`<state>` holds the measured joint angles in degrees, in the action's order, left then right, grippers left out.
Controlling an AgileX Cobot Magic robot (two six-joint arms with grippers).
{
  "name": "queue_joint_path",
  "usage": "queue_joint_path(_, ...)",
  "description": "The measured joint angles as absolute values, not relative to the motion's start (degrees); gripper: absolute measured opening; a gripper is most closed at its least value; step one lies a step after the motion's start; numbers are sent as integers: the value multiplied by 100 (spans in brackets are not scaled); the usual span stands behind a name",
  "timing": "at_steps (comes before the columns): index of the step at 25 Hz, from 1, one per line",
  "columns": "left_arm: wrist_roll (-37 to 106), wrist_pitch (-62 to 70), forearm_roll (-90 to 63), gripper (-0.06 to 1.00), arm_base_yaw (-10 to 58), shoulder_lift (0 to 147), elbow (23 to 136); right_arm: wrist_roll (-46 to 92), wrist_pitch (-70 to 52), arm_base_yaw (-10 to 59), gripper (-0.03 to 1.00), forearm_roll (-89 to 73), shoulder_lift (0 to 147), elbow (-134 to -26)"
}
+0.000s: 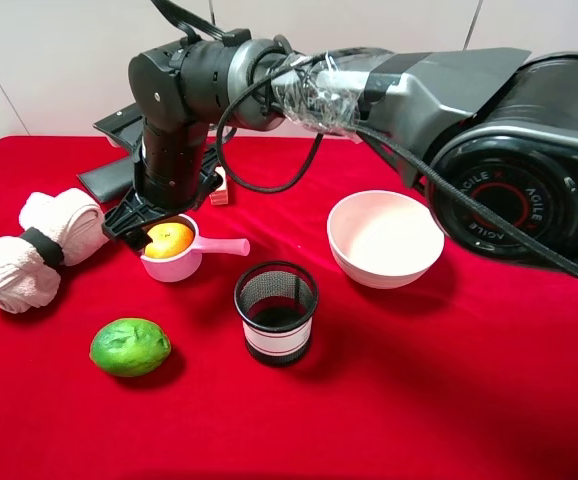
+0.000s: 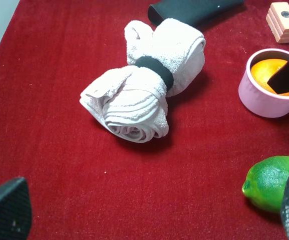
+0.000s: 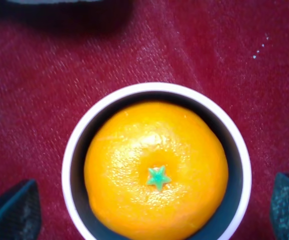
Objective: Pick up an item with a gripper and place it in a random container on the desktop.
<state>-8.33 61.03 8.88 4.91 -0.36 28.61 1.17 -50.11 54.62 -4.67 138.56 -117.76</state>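
Note:
The orange fruit [image 1: 169,238] lies inside the small pale pink saucepan cup [image 1: 176,266] on the red cloth desktop [image 1: 419,400], left of the middle. My right gripper [image 1: 155,238] reaches across from the right and hangs just above the cup, open, with one finger on each side of it and nothing held. In the right wrist view the orange [image 3: 154,170] fills the cup [image 3: 72,150] between the open gripper [image 3: 152,220] fingertips. The left wrist view shows the orange [image 2: 265,69] in the cup [image 2: 264,102]. My left gripper [image 2: 149,215] is open and empty above the cloth.
A green lime-like fruit [image 1: 129,346] lies in front of the cup. A black mesh cup [image 1: 276,310] and a larger white bowl [image 1: 385,238] stand to the right. A rolled white towel [image 1: 34,250] lies at the left. A small wooden block [image 1: 219,190] sits behind the cup.

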Motion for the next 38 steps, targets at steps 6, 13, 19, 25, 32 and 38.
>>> queue_joint_path(6,-833,6103,888,99,491,-36,2861,117,-5361,5462,69,-414,13856,-12017)
queue_joint_path(13,-833,6103,888,99,491,-36,2861,188,-6291,5462,69,-301,13856,-12647)
queue_joint_path(19,-833,6103,888,99,491,-36,2861,295,-6877,5462,69,-301,13794,-12865)
queue_joint_path(25,-833,6103,888,99,491,-36,2861,329,-6963,5462,69,-301,13540,-12865)
queue_joint_path(32,-833,6103,888,99,491,-36,2861,312,-6970,5462,69,-301,13228,-12865)
queue_joint_path(38,-833,6103,888,99,491,-36,2861,312,-6974,5462,69,-287,12896,-12718)
